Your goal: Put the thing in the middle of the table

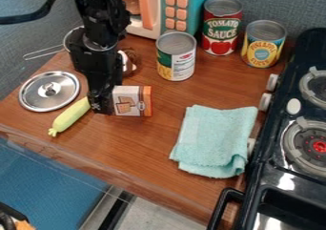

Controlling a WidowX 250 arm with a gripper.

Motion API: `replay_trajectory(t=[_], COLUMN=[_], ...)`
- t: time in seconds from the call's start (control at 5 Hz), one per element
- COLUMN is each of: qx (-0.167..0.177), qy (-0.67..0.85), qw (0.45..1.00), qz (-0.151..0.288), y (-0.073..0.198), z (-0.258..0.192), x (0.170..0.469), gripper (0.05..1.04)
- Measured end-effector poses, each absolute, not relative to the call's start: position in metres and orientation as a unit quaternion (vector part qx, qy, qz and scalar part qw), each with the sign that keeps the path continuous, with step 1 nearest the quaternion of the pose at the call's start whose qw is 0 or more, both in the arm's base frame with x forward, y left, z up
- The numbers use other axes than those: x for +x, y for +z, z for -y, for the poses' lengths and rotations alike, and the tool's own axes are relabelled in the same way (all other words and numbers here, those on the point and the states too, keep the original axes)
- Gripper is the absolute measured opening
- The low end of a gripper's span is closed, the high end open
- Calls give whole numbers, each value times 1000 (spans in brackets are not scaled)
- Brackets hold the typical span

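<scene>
Though the angular black pincer (pixel 100 105) overlaps the white-and-orange cardboard box (pixel 133 101), likely to centre it, I cannot tell if it's clenched.

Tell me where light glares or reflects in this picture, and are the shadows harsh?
Camera view: white glare spots on the black stove in front of the red-centred burner; bright reflections on the round metal lid; shadows on the wooden tabletop look mostly soft, including beside the teal cloth.
</scene>
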State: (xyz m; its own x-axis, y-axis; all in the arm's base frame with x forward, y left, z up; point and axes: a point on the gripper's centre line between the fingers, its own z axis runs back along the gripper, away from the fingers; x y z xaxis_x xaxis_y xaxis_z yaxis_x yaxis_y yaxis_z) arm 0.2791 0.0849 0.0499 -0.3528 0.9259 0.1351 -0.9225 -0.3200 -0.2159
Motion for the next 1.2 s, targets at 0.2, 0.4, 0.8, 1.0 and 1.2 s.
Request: replay_trajectory(t=[0.2,0.4,0.8,1.0,1.2], qx=[-12,-13,-3,-1,0], qy=[816,815,814,812,812], qw=[562,563,562,564,564], qz=[132,136,145,147,149], y=[49,49,46,46,47], z=[-85,-82,-75,-73,-74], x=[284,286,283,284,284], gripper=[1001,942,363,328,328])
